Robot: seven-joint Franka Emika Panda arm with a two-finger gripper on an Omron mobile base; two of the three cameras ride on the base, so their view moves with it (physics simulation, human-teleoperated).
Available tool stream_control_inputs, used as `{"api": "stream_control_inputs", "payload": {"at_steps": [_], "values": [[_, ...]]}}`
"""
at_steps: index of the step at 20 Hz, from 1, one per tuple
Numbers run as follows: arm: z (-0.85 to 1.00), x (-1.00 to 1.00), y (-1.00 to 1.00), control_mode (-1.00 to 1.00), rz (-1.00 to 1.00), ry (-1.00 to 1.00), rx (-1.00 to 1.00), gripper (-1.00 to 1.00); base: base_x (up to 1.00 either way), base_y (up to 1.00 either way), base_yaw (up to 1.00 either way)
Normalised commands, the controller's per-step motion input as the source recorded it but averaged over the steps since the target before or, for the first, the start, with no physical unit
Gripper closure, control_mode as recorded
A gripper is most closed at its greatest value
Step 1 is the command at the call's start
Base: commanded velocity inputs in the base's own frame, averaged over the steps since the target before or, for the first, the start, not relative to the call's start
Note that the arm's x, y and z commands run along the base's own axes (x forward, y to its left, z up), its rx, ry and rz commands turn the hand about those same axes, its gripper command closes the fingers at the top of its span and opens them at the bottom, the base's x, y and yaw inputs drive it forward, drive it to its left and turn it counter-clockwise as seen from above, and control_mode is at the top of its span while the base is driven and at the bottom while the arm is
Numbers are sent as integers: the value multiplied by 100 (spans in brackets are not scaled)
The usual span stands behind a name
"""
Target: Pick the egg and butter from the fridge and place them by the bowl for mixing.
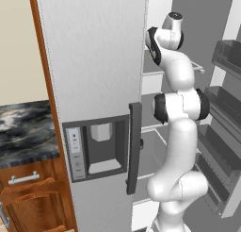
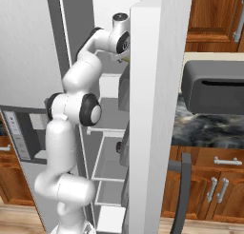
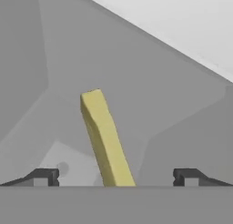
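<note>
Butter (image 3: 105, 139), unlabelled, between spread tool (image 3: 116, 177) tips

Tall light-grey fridge (image 1: 94, 61) stands between wooden cabinets, right door open. Dark marbled countertop (image 1: 23, 129) left of fridge, over wooden drawer. White robot arm (image 1: 176, 146) reaches up into fridge interior, between closed-side dispenser panel (image 1: 96, 148) and door shelves (image 1: 226, 103). In hand view, thin pale olive-yellow butter stick (image 3: 105, 139) lies on grey shelf, between wide-apart two-finger gripper (image 3: 116, 176) tips, untouched.
</note>
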Motion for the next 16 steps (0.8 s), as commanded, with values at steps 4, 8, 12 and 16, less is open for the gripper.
{"api": "stream_control_inputs", "payload": {"at_steps": [4,8,12,16], "values": [[5,31,-11,-100,0,12,0,-100,0,0,0],[2,34,-11,-100,0,11,0,-100,0,0,0],[-11,10,-5,-100,1,11,0,-100,0,0,0],[-38,-22,4,-100,3,1,0,-100,0,0,0]]}}
